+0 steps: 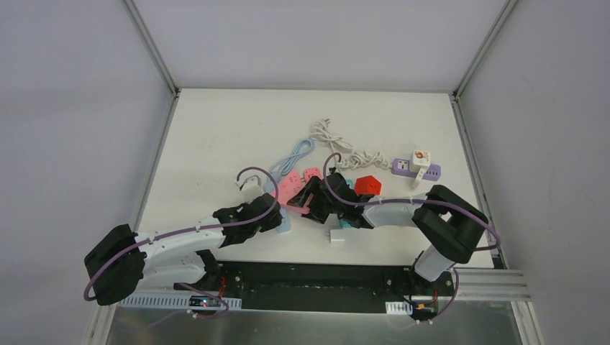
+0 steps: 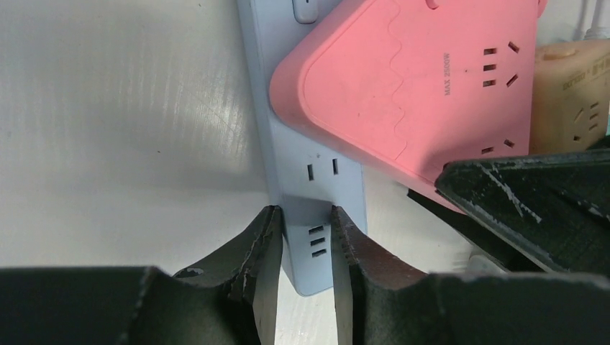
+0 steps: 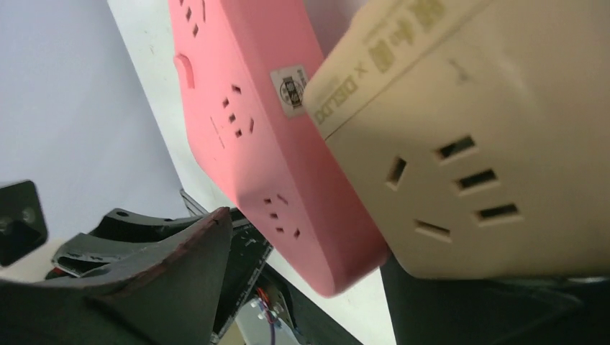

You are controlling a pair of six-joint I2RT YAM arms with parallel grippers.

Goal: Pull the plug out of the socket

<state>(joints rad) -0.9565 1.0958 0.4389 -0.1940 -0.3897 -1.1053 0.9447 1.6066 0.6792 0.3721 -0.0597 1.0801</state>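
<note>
A pink multi-socket adapter (image 1: 295, 188) lies over a light-blue power strip (image 2: 316, 180) at the table's middle. It fills only part of the left wrist view (image 2: 417, 79) and the right wrist view (image 3: 266, 129). My left gripper (image 2: 306, 241) is shut on the strip's near end, one finger on each side; it also shows in the top view (image 1: 279, 215). My right gripper (image 1: 316, 200) is open wide around the pink adapter's corner (image 3: 316, 251). Its left fingertip (image 3: 208, 230) is just short of the pink side. A beige socket block (image 3: 467, 144) rests against its right finger.
A red cube socket (image 1: 367, 185) sits right of the grippers. A purple strip (image 1: 431, 172) with a white plug (image 1: 419, 159) lies at the back right. White cables (image 1: 338, 144) and a blue cable (image 1: 296, 157) lie behind. A small white block (image 1: 337, 235) is near the front edge.
</note>
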